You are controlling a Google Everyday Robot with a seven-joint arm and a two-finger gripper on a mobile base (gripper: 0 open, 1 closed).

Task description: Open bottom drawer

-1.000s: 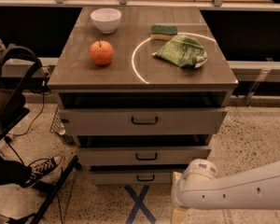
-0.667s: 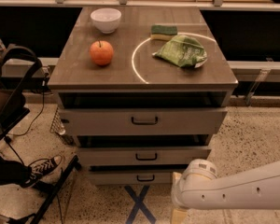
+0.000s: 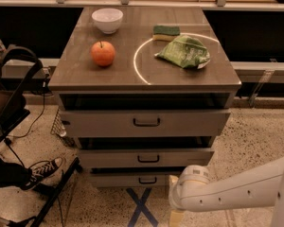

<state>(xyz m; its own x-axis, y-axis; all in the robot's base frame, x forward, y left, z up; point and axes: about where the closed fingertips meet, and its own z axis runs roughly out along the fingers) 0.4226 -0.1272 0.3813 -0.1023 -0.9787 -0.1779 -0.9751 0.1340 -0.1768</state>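
The bottom drawer [image 3: 118,179] is the lowest and shortest of three pale drawer fronts, with a small dark bar handle [image 3: 147,180] at its centre. It sits below the middle drawer [image 3: 109,158] and the top drawer [image 3: 99,123]. My white arm [image 3: 236,190] comes in from the lower right, and its wrist joint [image 3: 189,186] overlaps the bottom drawer's right end in the view. My gripper [image 3: 175,218] hangs below the wrist at the bottom edge of the view, mostly cut off, a little right of and lower than the handle. It touches no drawer.
On the cabinet top [image 3: 75,72] lie an orange apple [image 3: 102,53], a white bowl [image 3: 107,19], a green sponge [image 3: 166,31] and a green bag [image 3: 184,52]. A black chair [image 3: 12,93] and a sneaker [image 3: 42,169] are at the left. Blue tape [image 3: 141,207] marks the floor.
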